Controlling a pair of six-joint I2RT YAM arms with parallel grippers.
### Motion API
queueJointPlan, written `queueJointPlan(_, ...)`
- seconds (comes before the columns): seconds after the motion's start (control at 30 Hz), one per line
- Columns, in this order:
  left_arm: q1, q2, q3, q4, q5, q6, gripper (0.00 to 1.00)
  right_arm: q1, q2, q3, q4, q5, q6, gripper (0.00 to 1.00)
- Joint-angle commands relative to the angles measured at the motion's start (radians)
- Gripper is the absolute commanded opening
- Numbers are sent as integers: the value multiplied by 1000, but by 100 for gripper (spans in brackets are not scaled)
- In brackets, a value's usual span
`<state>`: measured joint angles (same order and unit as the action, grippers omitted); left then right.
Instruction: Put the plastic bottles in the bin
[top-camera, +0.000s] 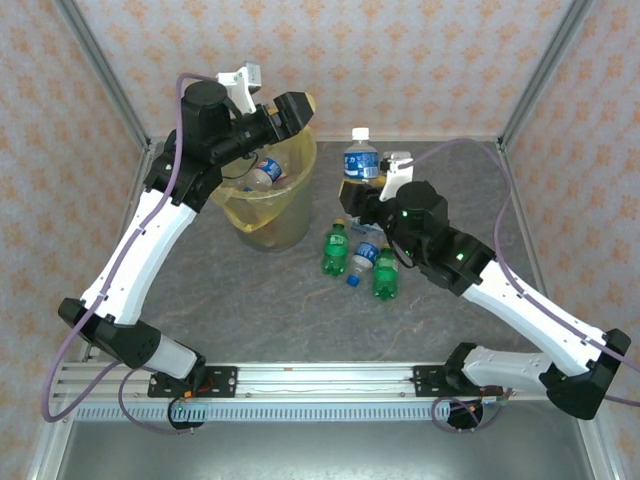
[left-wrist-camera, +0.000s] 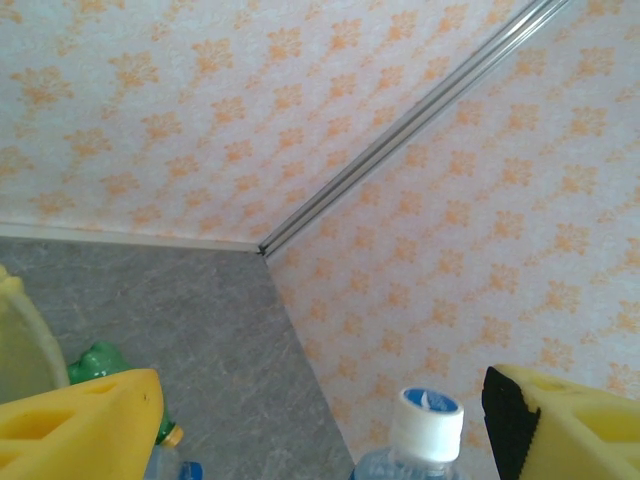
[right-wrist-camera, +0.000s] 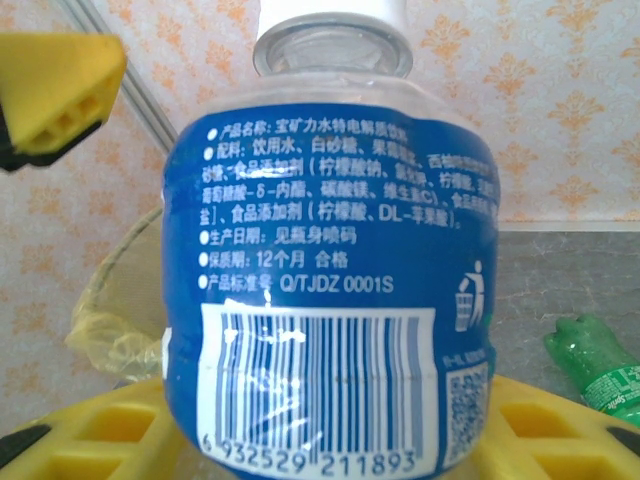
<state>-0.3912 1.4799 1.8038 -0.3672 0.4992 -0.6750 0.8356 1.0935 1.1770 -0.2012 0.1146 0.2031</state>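
Nearest you, the loose bottles (top-camera: 361, 262) sit in a little cluster mid-frame in the top view, two green and one clear, so don't drag the right forearm low over them when you swing. Just past them, the right gripper (top-camera: 362, 186) is pinching the blue-label bottle (right-wrist-camera: 320, 260) low on its body, upright with the cap up. The wrist view has the label wedged between the yellow pads, so the grip looks solid to me. I'd carry it left at this height and get it fully over the bin (top-camera: 288, 220) before letting go, since a drop at the rim could bounce out. Watch the left gripper (top-camera: 296, 108) though. It hangs over the bin's far rim, fingers (left-wrist-camera: 85, 425) spread wide and empty, right in your drop zone. The right arm folds out to the lower right edge, then angles back up-left. The left arm doglegs from lower left up to the bin, wrist pointing right.
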Motion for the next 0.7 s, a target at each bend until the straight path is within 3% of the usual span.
queueJointPlan(0.0,-5,11,9,64,49,-10,83,34,-30,-8,15,68,-46,48)
queueJointPlan(0.33,-9,45,27,64,153,3,81,72,-38,-18,49,66,-91,48)
queueJointPlan(0.67,-72,83,59,38,216,80,73,72,1,7,34,57,-140,48)
